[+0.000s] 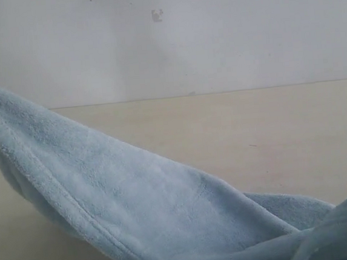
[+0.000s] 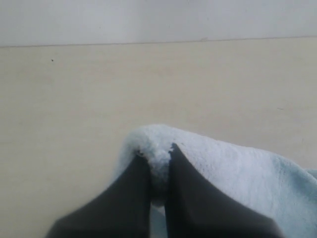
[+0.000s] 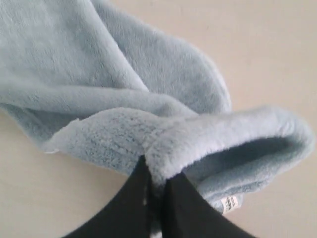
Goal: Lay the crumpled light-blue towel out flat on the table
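Observation:
The light-blue fluffy towel [image 1: 137, 206] hangs in a sagging band across the exterior view, high at the left edge and dropping to the lower right, above the beige table [image 1: 252, 129]. Neither gripper shows in that view. In the left wrist view my left gripper [image 2: 157, 157] is shut on a bunched edge of the towel [image 2: 237, 173]. In the right wrist view my right gripper [image 3: 157, 176] is shut on a folded hem of the towel [image 3: 119, 84]. A small white barcode tag [image 3: 229, 203] hangs beside the right fingers [image 3: 185, 208].
A pale wall [image 1: 214, 35] rises behind the table's far edge. Bare tabletop [image 2: 74, 109] stretches beyond the left gripper, and more bare tabletop [image 3: 267, 44] lies around the towel in the right wrist view.

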You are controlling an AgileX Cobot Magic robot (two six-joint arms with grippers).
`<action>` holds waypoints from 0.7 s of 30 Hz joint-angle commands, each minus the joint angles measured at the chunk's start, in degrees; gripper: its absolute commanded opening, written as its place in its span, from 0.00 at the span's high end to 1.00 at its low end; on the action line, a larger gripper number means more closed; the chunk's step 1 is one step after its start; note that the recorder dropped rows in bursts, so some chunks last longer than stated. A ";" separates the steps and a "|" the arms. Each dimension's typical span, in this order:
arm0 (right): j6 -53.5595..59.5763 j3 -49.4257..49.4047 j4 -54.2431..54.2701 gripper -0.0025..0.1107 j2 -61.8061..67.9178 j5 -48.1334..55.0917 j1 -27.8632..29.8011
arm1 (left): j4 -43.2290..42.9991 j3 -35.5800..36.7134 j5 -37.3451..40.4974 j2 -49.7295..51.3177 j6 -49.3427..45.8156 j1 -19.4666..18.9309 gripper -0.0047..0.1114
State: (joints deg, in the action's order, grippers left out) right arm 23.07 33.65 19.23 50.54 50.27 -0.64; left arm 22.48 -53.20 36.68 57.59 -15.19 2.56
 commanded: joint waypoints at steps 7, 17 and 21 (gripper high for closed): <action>-6.08 5.12 6.41 0.98 -16.56 1.81 0.09 | -16.51 -0.02 10.43 -17.98 15.19 -0.09 0.92; -16.01 14.33 -1.76 0.98 -24.56 5.33 -1.25 | -29.15 -0.02 24.62 -31.41 23.30 -0.09 0.92; -21.47 18.89 -14.50 0.98 -28.52 9.71 -5.29 | -31.36 -0.02 28.96 -35.89 23.30 0.00 0.92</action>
State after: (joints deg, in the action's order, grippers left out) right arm 3.98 50.31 10.15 23.87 58.38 -4.56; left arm -7.93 -53.20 64.68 23.11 7.53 2.56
